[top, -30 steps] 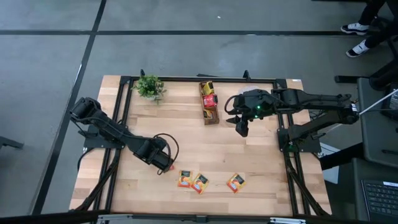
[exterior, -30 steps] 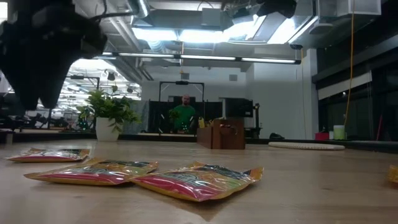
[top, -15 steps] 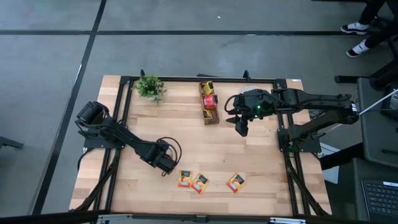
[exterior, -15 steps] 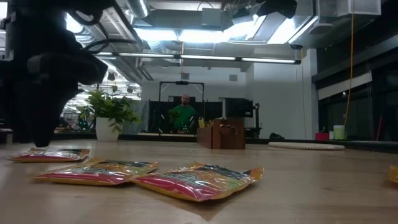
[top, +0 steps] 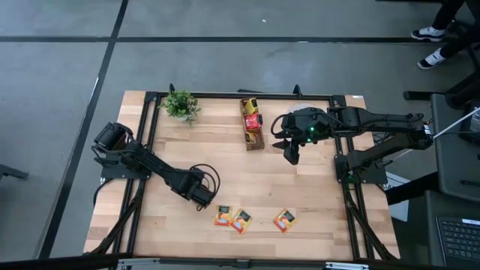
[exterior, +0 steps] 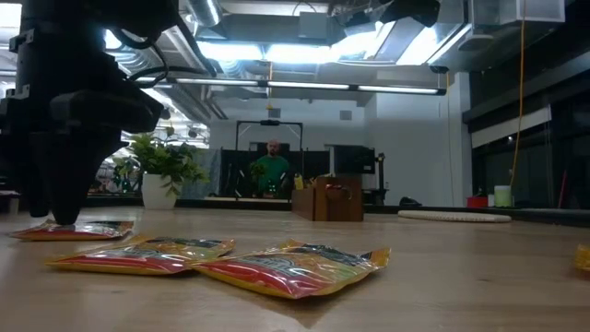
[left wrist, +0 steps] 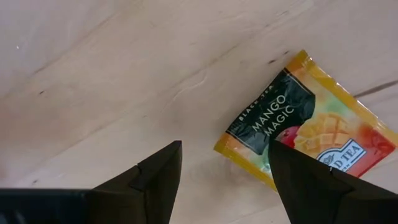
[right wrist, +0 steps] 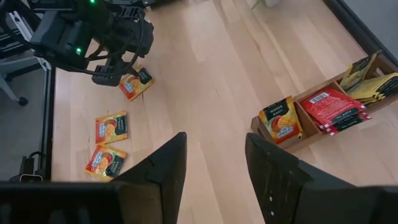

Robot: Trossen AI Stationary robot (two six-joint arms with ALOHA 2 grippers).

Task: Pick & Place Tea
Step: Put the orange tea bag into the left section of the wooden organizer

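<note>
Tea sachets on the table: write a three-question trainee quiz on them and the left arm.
1. Multiple choice: how many orange square tea sachets lie loose on the pale wooden table? A two, B four, C five.
2. True or false: the left gripper has its fingers shut on a sachet.
3. Fill in: the sachet nearest those fingers has a dark label reading "Mango ____".
Key: 1 B. 2 false, the fingers are open and the sachet lies flat on the table. 3 Magic.
</note>
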